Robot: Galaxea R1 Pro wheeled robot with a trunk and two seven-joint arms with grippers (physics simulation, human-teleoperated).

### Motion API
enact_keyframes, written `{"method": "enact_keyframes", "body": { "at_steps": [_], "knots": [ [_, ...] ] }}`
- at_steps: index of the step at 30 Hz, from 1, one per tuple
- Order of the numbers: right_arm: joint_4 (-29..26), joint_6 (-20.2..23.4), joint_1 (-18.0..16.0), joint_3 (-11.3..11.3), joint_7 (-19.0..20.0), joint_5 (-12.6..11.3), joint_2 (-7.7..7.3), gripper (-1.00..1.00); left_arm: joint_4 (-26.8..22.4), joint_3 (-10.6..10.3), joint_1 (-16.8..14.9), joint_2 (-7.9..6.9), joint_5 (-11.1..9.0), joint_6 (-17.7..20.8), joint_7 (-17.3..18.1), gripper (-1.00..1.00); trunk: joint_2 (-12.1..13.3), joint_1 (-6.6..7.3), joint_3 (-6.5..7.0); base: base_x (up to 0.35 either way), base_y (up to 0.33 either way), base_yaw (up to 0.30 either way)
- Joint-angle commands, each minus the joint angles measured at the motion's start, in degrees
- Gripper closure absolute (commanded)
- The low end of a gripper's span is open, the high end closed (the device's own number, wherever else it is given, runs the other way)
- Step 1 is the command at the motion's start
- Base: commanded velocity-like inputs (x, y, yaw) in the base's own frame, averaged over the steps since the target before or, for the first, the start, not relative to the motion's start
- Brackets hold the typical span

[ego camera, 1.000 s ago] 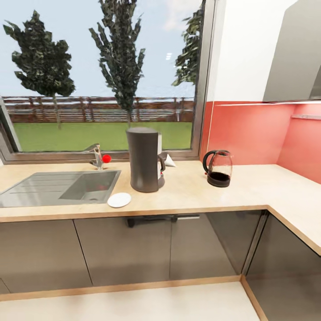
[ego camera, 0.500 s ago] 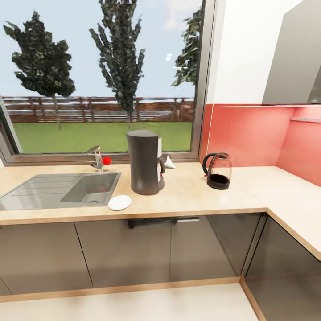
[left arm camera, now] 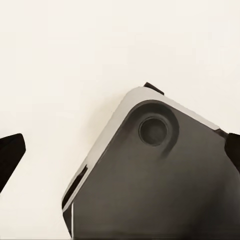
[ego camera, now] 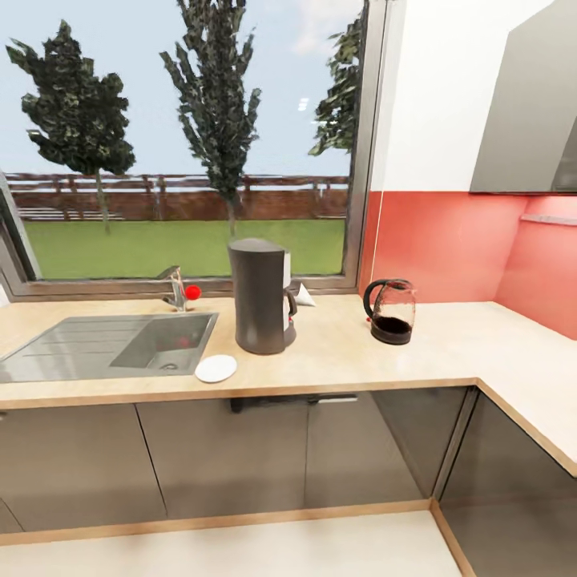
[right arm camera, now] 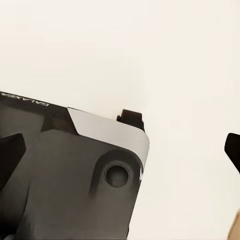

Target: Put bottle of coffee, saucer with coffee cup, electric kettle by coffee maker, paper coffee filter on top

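Observation:
The dark grey coffee maker (ego camera: 260,296) stands upright on the wooden countertop (ego camera: 336,361), right of the sink. A white saucer (ego camera: 215,369) lies flat near the counter's front edge, just left of the coffee maker. A white folded paper piece (ego camera: 305,293), which looks like the coffee filter, peeks out behind the coffee maker. The glass electric kettle (ego camera: 390,311) sits further right by the red wall. My left gripper (left arm camera: 120,155) and right gripper (right arm camera: 120,152) hang open over my own dark base and pale floor, holding nothing. The coffee bottle is out of view.
A steel sink (ego camera: 120,343) with a faucet (ego camera: 175,288) takes the counter's left part; a small red object (ego camera: 192,292) sits beside the faucet. The counter turns a corner at the right (ego camera: 529,393). Dark cabinet fronts (ego camera: 240,457) run below, and a wall cabinet (ego camera: 529,104) hangs at upper right.
The whole head view has shifted slightly, so the counter and its things sit a little lower in the picture. Nothing on the counter has moved by itself.

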State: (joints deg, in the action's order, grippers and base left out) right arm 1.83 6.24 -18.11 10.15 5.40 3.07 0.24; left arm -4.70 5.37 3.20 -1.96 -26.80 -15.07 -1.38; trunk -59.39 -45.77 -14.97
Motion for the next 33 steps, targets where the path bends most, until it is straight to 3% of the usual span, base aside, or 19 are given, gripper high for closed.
{"method": "enact_keyframes", "body": {
  "at_steps": [1,13,33],
  "knots": [
    [0.1,0.1,-0.1,0.2,0.1,0.3,0.02,-1.00,-0.2,0.4,0.0,-0.01,0.0,0.3,-0.2,-1.00,0.4,0.22,0.13,-0.016,-0.076,0.000],
    [0.1,0.1,-0.1,0.2,0.1,0.3,-0.02,-1.00,-0.2,0.3,0.0,0.02,-0.1,0.8,-0.4,-1.00,5.2,2.86,2.28,-0.006,-0.211,0.000],
    [0.1,0.0,-0.1,0.2,0.1,0.4,0.02,-1.00,-0.2,0.0,0.0,0.04,0.1,0.9,-0.4,-1.00,13.2,7.25,5.87,0.000,-0.009,0.000]
  ]
}}
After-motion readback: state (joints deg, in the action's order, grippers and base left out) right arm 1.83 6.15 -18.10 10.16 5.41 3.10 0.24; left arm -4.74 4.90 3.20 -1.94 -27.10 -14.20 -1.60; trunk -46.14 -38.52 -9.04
